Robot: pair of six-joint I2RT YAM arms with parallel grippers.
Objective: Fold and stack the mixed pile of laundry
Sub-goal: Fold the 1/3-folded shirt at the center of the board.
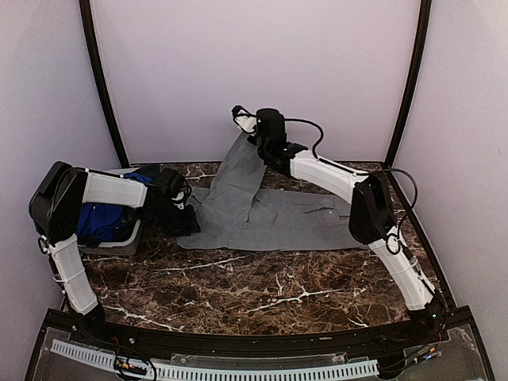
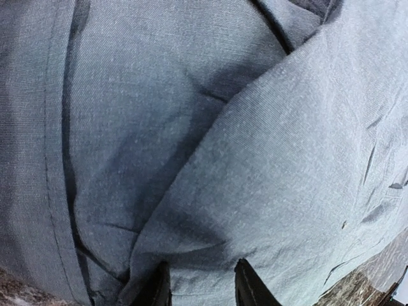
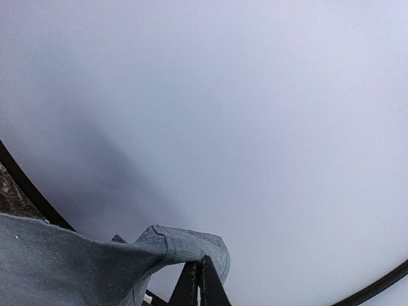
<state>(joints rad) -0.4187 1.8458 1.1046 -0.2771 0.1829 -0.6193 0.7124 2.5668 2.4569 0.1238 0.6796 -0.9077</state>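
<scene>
A grey shirt (image 1: 270,214) lies spread across the back of the marble table (image 1: 238,286). One end of it is pulled up in a steep strip to my right gripper (image 1: 240,117), which hangs high near the back wall. In the right wrist view that gripper (image 3: 201,271) is shut on a hemmed edge of the shirt (image 3: 64,261). My left gripper (image 1: 186,216) sits low at the shirt's left edge. In its wrist view the jaws (image 2: 203,280) stand partly apart over creased grey cloth (image 2: 255,159), with a wrinkle running between the tips. A royal-blue garment (image 1: 99,221) lies in a basket.
A small grey basket (image 1: 111,244) stands at the left, under my left arm. Black frame posts (image 1: 103,87) rise at both back corners against white walls. Bare marble runs along the front half of the table.
</scene>
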